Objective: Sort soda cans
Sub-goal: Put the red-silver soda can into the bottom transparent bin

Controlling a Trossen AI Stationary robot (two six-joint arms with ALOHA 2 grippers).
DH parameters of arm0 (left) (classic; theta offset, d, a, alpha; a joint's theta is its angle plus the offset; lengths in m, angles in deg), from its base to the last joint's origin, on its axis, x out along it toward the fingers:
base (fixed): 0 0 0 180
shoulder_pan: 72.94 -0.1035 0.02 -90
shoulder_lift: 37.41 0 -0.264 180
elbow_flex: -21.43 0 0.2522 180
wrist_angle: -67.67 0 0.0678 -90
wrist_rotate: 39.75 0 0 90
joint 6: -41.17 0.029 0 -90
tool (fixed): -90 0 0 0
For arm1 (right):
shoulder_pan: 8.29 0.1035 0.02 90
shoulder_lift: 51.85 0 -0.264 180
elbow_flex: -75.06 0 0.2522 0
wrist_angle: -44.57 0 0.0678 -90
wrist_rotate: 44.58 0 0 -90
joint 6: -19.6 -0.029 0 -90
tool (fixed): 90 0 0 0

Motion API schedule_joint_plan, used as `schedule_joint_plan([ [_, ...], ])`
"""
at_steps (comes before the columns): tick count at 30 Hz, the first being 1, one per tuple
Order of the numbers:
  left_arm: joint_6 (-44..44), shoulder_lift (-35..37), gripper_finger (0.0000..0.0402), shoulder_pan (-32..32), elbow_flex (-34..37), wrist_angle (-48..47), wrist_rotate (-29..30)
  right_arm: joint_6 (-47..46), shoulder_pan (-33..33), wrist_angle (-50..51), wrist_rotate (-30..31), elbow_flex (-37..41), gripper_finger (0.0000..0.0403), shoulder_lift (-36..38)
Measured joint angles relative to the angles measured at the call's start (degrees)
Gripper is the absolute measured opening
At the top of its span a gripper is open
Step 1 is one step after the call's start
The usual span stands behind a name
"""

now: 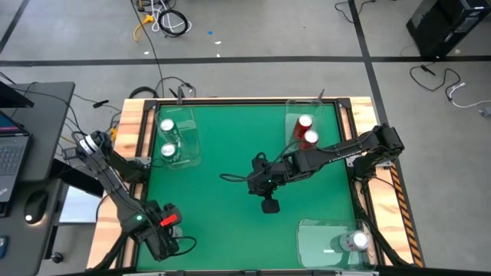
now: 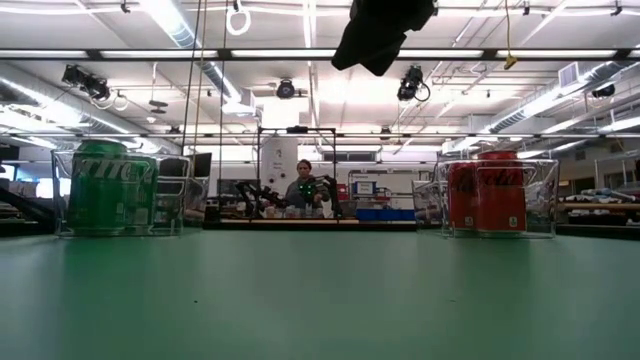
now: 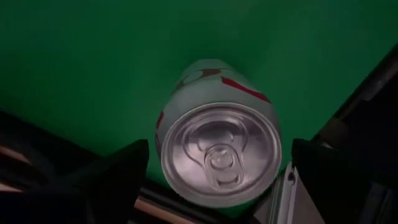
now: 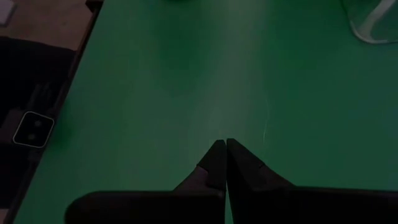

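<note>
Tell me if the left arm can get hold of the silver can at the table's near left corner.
Probably yes: the left gripper hangs right over the silver can, jaws wide on either side, nothing between.

Green table (image 1: 230,153) bears three clear trays (image 1: 178,138) and a silver can (image 3: 217,134).

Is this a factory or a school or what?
It looks like a robot lab or workshop, though I can't be sure. Long ceiling lights run over a big open room, cables lie on the floor, and a person sits at another robot bench beyond the green table.
</note>
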Motion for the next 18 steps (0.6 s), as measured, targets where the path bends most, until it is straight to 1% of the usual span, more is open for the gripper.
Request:
schedule_joint_plan([
  [6, 0.0, 0.0, 0.0399, 0.0, 3.4, 3.5, 0.0, 0.0, 0.0, 0.0, 0.0, 0.0, 0.0, 0.0],
  [9, 0.0, 0.0, 0.0391, -0.4, 5.0, 4.0, 0.0, 0.0, 0.0, 0.2, 0.0, 0.0, 0.0, 0.0],
  [12, 1.2, 0.0, 0.0362, -1.3, 5.8, 5.4, 0.6, 0.0, 0.0, 1.3, 0.0, 0.0, 0.0, 0.0],
  [16, 6.0, 0.0, 0.0296, -3.1, 6.0, 5.7, 2.0, -1.2, 0.2, 7.5, 0.0, 0.1, 0.0, 2.0],
  [18, 9.5, 0.0, 0.0296, -4.5, 6.0, 5.7, 2.1, -3.9, 0.8, 11.7, 0.1, 0.1, 0.0, 4.3],
])
